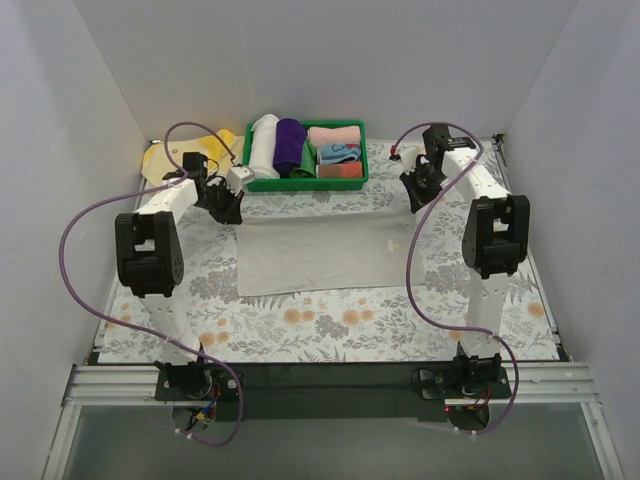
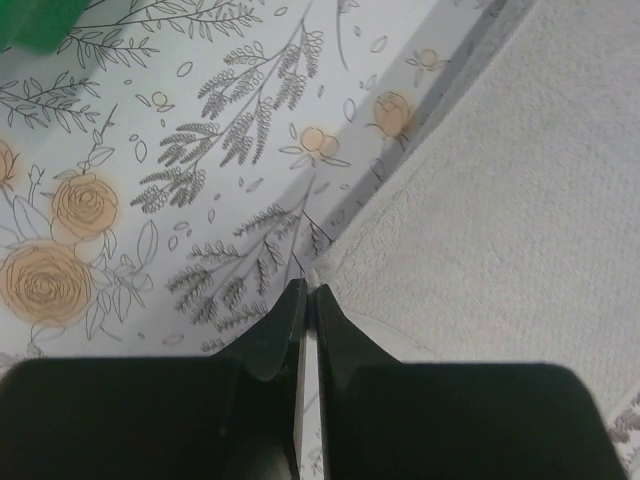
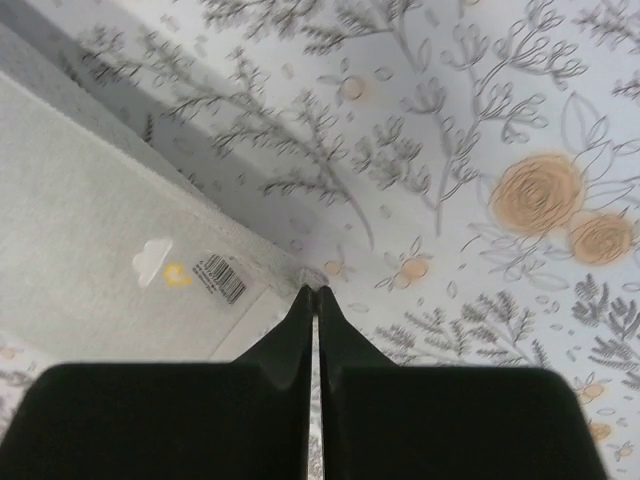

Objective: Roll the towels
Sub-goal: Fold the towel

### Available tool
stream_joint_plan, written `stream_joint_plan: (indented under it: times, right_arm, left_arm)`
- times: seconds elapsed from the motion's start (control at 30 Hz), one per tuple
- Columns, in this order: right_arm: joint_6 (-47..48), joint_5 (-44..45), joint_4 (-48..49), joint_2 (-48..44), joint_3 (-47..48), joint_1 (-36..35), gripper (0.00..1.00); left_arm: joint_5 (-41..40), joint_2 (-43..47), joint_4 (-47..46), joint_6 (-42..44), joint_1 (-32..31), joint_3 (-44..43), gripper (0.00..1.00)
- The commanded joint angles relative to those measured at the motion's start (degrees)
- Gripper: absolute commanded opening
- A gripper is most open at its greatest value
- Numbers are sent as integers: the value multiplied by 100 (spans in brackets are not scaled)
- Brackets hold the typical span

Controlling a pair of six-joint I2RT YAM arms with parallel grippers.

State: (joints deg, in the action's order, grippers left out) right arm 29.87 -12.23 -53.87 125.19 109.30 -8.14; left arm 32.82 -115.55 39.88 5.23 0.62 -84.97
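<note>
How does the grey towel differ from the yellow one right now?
The grey towel lies spread flat at centre; the yellow towel lies far left, partly hidden by the left arm. The left gripper and right gripper pinch the grey towel's far corners; the yellow towel is ungripped. Neither is rolled.

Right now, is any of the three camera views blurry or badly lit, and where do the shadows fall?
Top external: even, soft light, no glare, no hard shadows. Left wrist: the grey towel weave is sharp, a dark shadow band runs along its edge, and the green basket corner is out of focus. Right wrist: the floral tablecloth looks slightly soft, yet the barcode label shows clear bars.
</note>
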Motion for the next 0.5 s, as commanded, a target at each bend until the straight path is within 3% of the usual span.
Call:
stream_joint_plan:
  times: [0.0, 0.47]
  right_arm:
    - [343, -288, -159, -793, -443, -3, 1]
    - [1091, -465, -98, -2252, -2956, -12, 1]
  left_arm:
    - [392, 1015, 73, 469, 105, 383, 0]
    - [761, 2914, 662, 2341, 105, 2765, 0]
